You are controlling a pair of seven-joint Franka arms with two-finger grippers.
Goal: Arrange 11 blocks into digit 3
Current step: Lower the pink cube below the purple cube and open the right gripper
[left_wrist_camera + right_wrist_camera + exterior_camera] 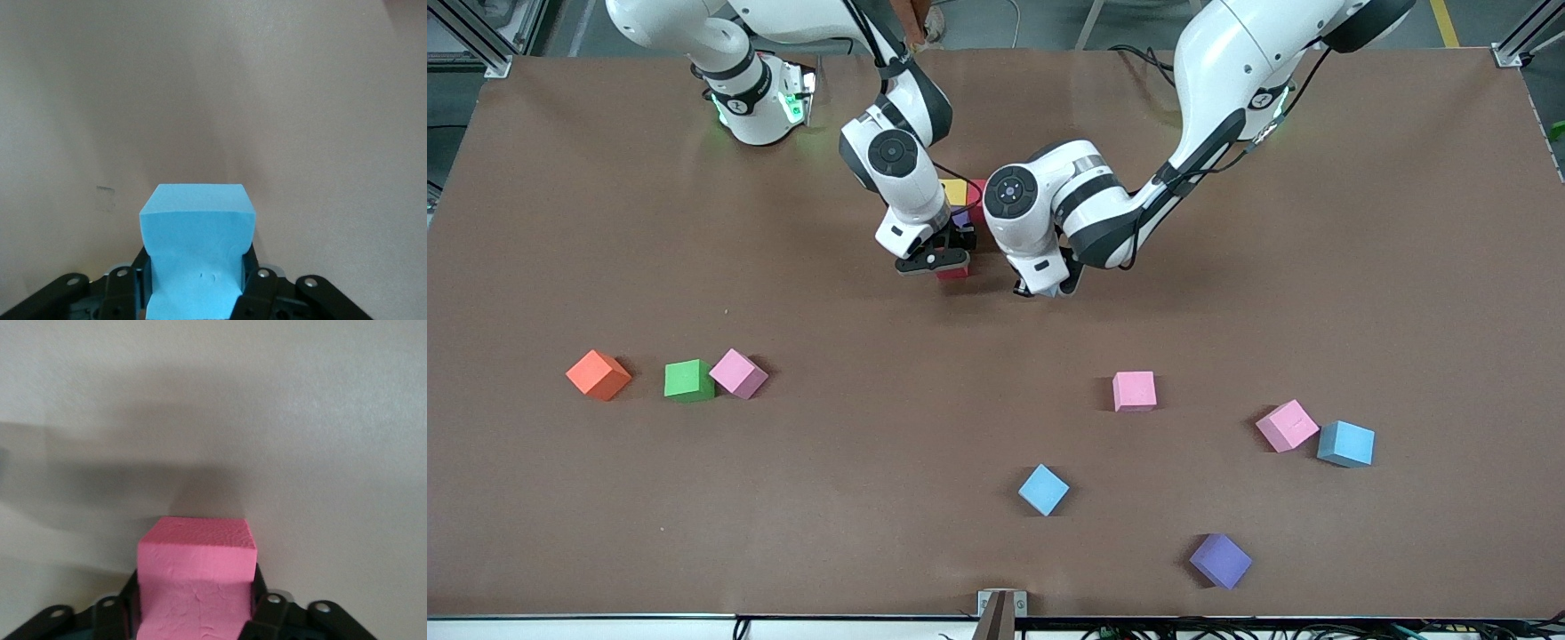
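Observation:
My right gripper (950, 265) is shut on a red block (953, 273), which looks pink-red in the right wrist view (197, 553); it is low over the table's middle. Beside it, partly hidden by the arms, sit a yellow block (955, 190), a red block (979, 197) and a purple block (961, 216). My left gripper (1040, 286) is shut on a light blue block (197, 227), which the hand hides in the front view. Loose blocks nearer the front camera: green (688, 380), pink (738, 373), pink (1134, 391), pink (1287, 425), light blue (1345, 444), light blue (1043, 489), purple (1220, 560).
An orange cube (598, 374) lies beside the green block toward the right arm's end of the table. The brown table (1316, 222) has bare surface on the front camera's side of both grippers. A small bracket (1000, 613) stands at the front edge.

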